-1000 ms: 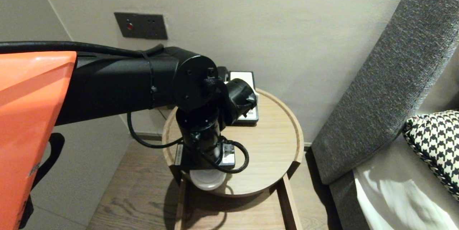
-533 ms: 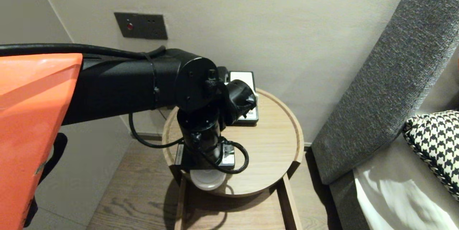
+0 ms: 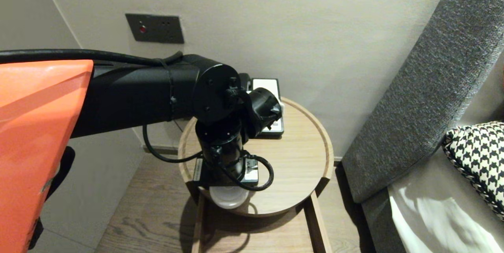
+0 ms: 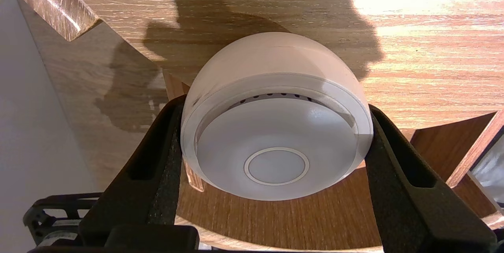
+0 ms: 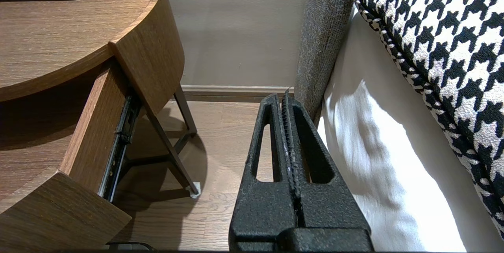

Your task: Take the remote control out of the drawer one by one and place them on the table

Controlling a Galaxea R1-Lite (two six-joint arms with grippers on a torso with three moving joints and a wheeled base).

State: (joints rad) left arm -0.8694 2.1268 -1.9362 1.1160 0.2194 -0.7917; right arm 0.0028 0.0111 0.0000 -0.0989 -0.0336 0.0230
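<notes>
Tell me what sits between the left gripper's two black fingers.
A white round plastic device, touching both fingers of the left gripper; the left wrist view shows it.

One white domed device [image 4: 275, 127] at seven o'clock on one round wooden table [image 3: 299, 166]. One telephone [image 3: 267, 85] at twelve. One open drawer [image 3: 317, 221], one wall plate [image 3: 154, 28], one houndstooth cushion [image 3: 478, 154]. Two grippers: left gripper [image 4: 275, 105], right gripper [image 5: 284, 99].

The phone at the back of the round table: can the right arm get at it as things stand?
Probably not easily. The right pincer sits shut, low beside the bed, and the left arm lies across the table before the phone.
</notes>
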